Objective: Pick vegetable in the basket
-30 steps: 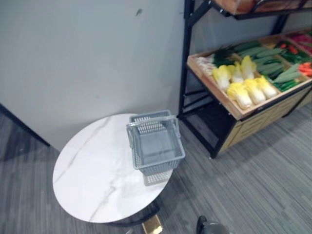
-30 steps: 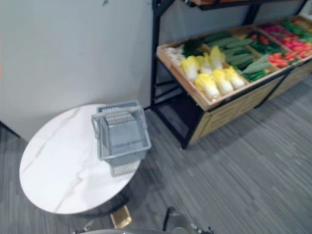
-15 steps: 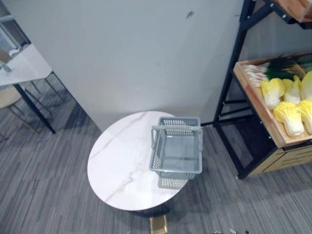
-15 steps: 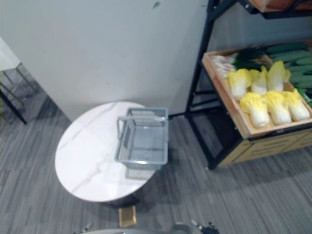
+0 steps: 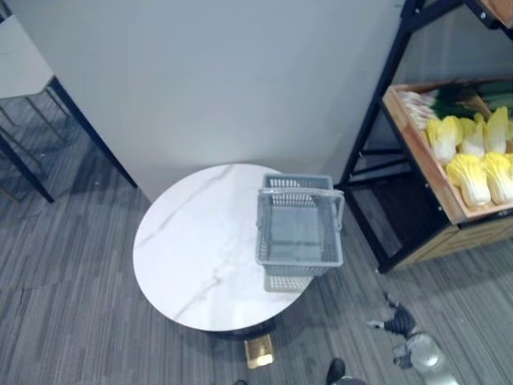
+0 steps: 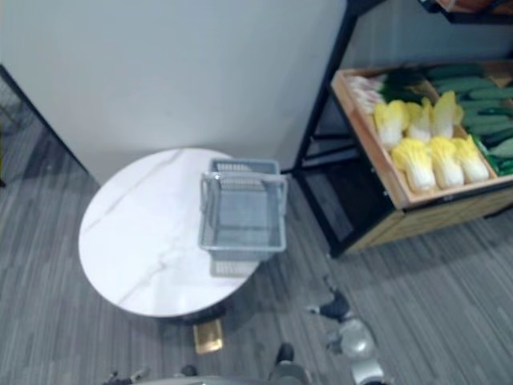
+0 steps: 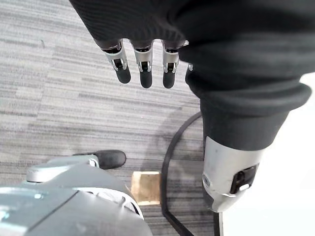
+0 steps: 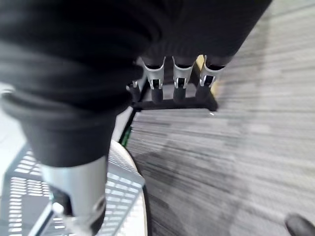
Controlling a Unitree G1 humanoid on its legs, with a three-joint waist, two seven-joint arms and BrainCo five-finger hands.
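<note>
Yellow napa cabbages (image 5: 469, 176) lie in a wooden crate (image 6: 449, 192) right of the grey basket (image 5: 299, 255) on the round marble-look table (image 5: 200, 249), while left hand (image 7: 142, 69) and right hand (image 8: 179, 81) hang straight-fingered, holding nothing.

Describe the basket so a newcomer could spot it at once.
Find the round white marble-look table in front of the grey wall. On its edge nearest the vegetable shelf sits a grey plastic mesh basket, empty, the only thing on the table.

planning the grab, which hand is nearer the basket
Right, likely. The right hand hangs above the floor, right of the basket; the left hand hangs farther off, by the table at its near edge.
</note>
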